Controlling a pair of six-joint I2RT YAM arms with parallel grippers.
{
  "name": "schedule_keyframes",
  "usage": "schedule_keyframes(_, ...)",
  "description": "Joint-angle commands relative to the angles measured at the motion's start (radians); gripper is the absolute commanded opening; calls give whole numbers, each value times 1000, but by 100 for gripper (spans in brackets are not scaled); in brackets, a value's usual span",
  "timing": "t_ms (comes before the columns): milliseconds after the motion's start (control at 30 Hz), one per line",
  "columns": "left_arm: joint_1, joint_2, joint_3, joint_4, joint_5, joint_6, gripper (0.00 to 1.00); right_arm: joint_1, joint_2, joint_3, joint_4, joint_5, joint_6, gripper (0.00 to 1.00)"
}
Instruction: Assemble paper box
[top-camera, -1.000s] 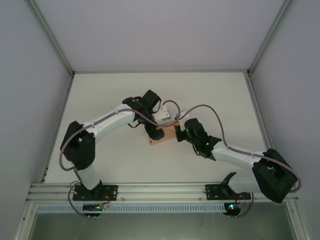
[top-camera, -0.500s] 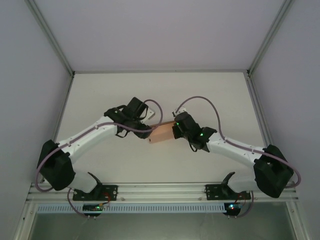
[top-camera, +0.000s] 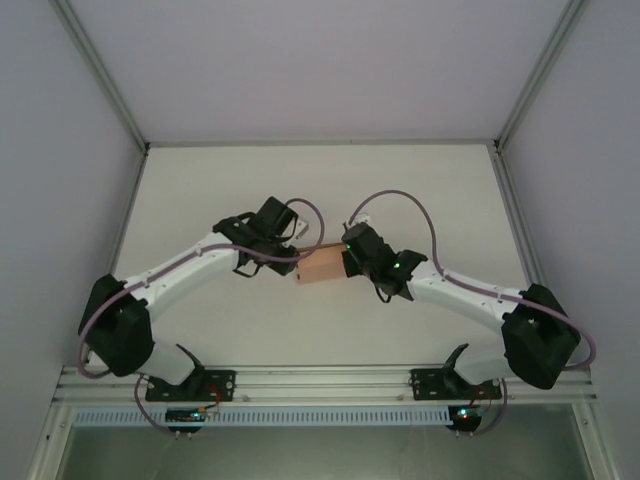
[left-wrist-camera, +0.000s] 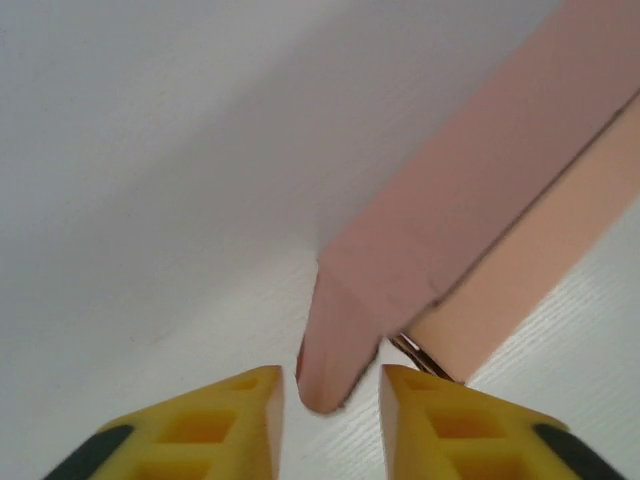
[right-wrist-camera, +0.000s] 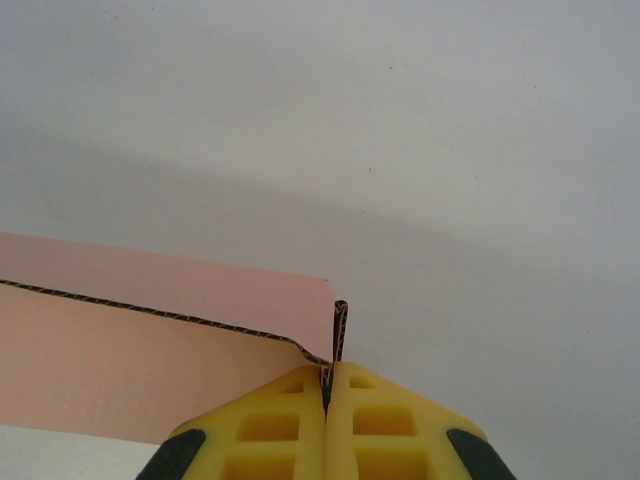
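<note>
1. Table (top-camera: 210, 190): white surface. All work is over its middle, between the two arms.
2. Left arm (top-camera: 190, 265): in the past second it has swung off the top of the work and out to the left. It now reaches in from that side, where before it stood over the piece.
3. Right arm (top-camera: 460, 292): it has turned a little in place, otherwise the same approach from the right.
4. Paper box (top-camera: 320, 265): salmon-pink card held up over mid-table, spanning the gap between the two grippers. It is now uncovered in the top view, with its long side running left to right.
5. Right gripper (right-wrist-camera: 328, 375): jaws closed tight on the upright card edge at the box's right end, unchanged over the second. Judged to be acting as the anchor.
6. Left gripper (left-wrist-camera: 330, 385): jaws have come in from wide to narrow, one finger either side of the end flap. A sliver of gap shows on one side, so the grip has not seated yet.
7. End flap (left-wrist-camera: 335, 345): small rounded tab projecting from the box's left end, not yet tucked. Judgement: the task has moved on to closing this end, and a slipped pinch would crease the tab.
</note>
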Motion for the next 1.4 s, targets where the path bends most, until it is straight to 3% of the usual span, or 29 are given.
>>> schedule_keyframes(0,6,3,57,41,47,-33,25,7,3,-2,-81,3,23,0)
schedule_keyframes(167,6,9,71,32,58,-55,24,12,11,6,-104,6,34,0)
schedule_keyframes(333,8,15,88,-2,48,-86,12,13,13,11,-120,15,47,0)
schedule_keyframes(400,8,22,99,-38,11,-152,11,18,14,20,-134,35,54,0)
schedule_keyframes(533,13,34,94,-45,44,-255,8,50,25,37,-160,108,87,0)
schedule_keyframes(633,64,46,88,-42,151,-317,0,77,54,53,-171,139,105,0)
schedule_keyframes(767,168,65,59,-1,419,-378,0,99,106,83,-212,177,141,0)
schedule_keyframes(1000,215,119,64,-5,644,-413,0,113,141,106,-239,167,171,0)
schedule_keyframes(1267,261,174,134,-94,746,-380,0,113,141,93,-220,152,132,0)
schedule_keyframes(1367,264,179,142,-103,730,-380,0,113,141,92,-231,152,127,0)
